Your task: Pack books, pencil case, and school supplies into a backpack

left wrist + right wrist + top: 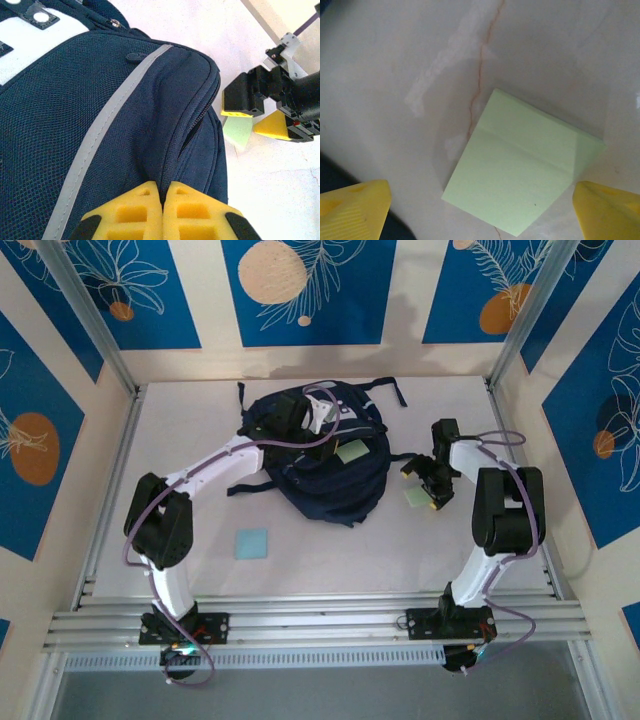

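Small pale green pad (520,175) lies flat on the table (395,60), just right of the backpack (320,485). The right gripper (480,215) hangs over it, jaws wide, a finger each side. Best approach imo: drop straight, pinch opposite edges w/o sliding it. The left gripper (162,192) is clenched, seemingly pinching backpack fabric by the zip. Bag's inside is hidden, so can't tell what's packed.

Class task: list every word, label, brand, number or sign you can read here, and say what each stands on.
No readable text anywhere.
The navy backpack: plain white-grey patches and pale stripe, no lettering.
The pale green pad: blank.
The light blue pad: blank.
The wall panels: only leaf and circle patterns.
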Controlling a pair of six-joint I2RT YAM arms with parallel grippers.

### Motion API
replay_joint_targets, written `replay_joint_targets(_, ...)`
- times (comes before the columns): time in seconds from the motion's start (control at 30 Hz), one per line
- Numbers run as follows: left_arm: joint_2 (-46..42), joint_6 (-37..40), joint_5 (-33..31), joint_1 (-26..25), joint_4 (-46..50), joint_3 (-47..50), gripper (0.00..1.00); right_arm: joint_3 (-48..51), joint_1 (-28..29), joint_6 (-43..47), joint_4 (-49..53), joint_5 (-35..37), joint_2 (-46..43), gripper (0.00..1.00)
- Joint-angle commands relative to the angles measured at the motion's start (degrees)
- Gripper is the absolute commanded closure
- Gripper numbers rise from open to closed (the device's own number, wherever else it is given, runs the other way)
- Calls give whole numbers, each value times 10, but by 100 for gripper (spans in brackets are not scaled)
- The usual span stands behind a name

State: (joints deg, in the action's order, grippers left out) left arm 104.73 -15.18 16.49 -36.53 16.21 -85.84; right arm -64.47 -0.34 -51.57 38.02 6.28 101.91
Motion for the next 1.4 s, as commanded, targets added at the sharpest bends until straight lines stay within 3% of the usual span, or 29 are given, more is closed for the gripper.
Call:
replay_joint_targets(0.0, -32, -18, 14, -7, -26, 4, 100, -39, 5, -22, 42, 30, 27, 7)
replay_joint_targets(0.43, -44, -10, 2, -8, -29, 14, 100, -62, 29, -54, 87, 45, 81, 12)
replay_joint_targets(0.93, -50, 0, -10, -8, -22, 15, 100, -11, 29, -8, 106, 31, 6, 10)
replay_joint_targets(1.37, -57, 2, -13, -8, -29, 27, 100, 17, 24, -16, 90, 30, 4, 8)
